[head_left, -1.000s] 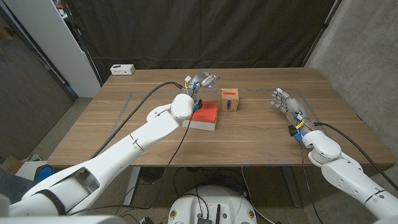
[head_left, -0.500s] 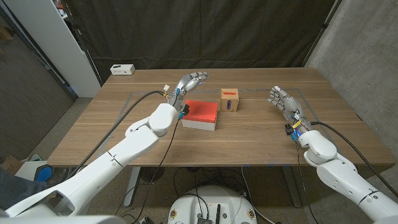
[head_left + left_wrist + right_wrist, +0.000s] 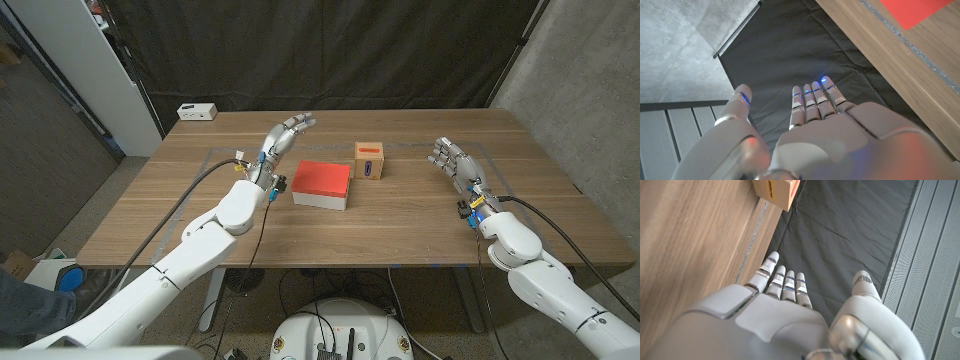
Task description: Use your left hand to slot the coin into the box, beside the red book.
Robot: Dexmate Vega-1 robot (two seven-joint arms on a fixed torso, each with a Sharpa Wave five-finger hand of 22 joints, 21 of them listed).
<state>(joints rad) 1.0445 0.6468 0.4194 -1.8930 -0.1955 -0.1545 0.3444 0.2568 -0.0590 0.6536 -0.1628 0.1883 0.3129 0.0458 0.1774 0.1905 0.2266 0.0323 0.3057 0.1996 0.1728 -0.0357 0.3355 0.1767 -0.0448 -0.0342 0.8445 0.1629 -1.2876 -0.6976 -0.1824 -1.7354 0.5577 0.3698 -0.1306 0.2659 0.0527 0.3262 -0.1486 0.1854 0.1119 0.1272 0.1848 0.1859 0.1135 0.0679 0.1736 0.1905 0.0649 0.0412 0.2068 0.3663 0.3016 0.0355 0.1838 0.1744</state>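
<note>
Pulled back since a second ago: left hand (image 3: 283,137) off the far edge of the red book (image 3: 322,183) and out to the book's left, now clear of it, fingers (image 3: 298,123) straightened where they were curled near the box (image 3: 370,160) before. Book top fully uncovered now.

Left fingers extended and close together, reaching toward the table's far edge, thumb (image 3: 741,98) spread apart from them in the left wrist view; nothing held between them. Hand raised above the wooden table (image 3: 200,215), palm side not plainly shown. Wrist just left of the book's near left corner, forearm running back toward the bottom left corner, a black cable (image 3: 200,178) looping off it over the tabletop.

Right hand (image 3: 452,162) to the right of the box and well apart from it, fingers (image 3: 782,280) extended side by side, thumb (image 3: 863,285) set off from them, gripping nothing. Slightly nearer the box than a second ago. Arm trailing back to the bottom right corner.

Box standing just beyond the book's far right corner, near it, a dark slot on its facing side and a red patch on its top. Coin not made out anywhere; cannot tell where it lies.

White small device (image 3: 197,111) at the table's far left corner.
</note>
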